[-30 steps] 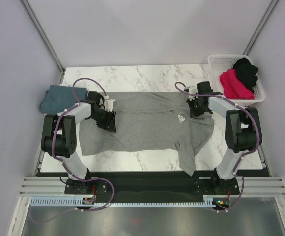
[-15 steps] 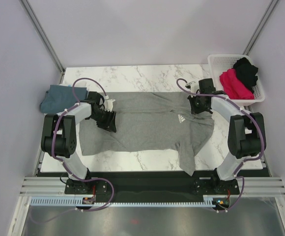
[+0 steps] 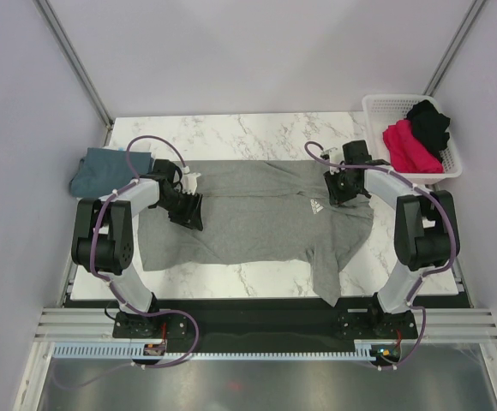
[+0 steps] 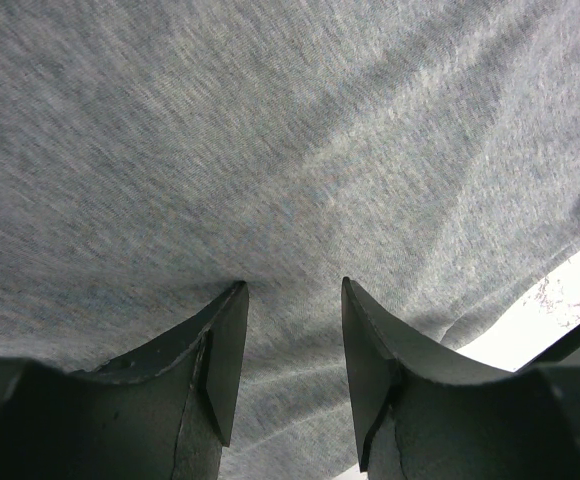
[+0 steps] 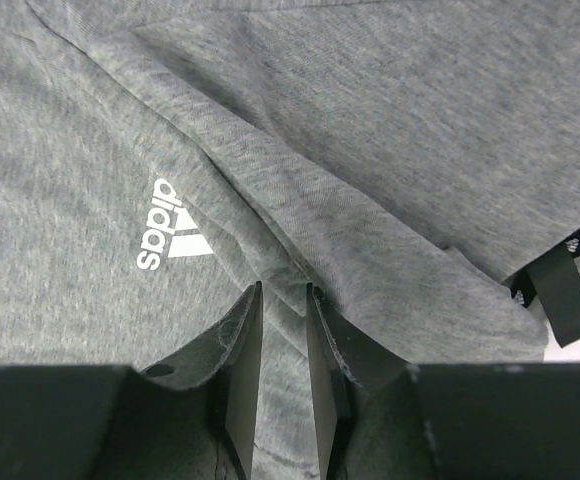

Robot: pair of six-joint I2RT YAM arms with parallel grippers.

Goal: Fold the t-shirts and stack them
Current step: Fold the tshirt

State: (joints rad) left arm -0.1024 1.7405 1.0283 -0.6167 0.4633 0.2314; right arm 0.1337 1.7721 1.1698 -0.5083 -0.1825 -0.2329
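Top external, arms (image 3: 124, 201) (image 3: 403, 193) bent inward, over grey t-shirt (image 3: 257, 218)

Bright even diffuse light, faint soft shadows, grey t-shirt (image 4: 300, 150) weave crisp in wrist close-ups

- Cut off on every side in both wrist views: grey shirt (image 4: 290, 150); outline not to be told there.
- Covered from above by left gripper (image 3: 192, 212) and right gripper (image 3: 344, 190): the cloth beneath them, and their own fingertips.
- Right edge hidden behind left arm (image 3: 133, 195): teal shirt (image 3: 94, 171).
- Bunched in basket (image 3: 377, 107), shapes not to be told: pink shirt (image 3: 407, 145), black shirt (image 3: 430, 124).
- Too small to read: white print on black tag (image 5: 560, 300).
- Seen only as a sliver at right edge of left wrist view: table (image 4: 570, 290).
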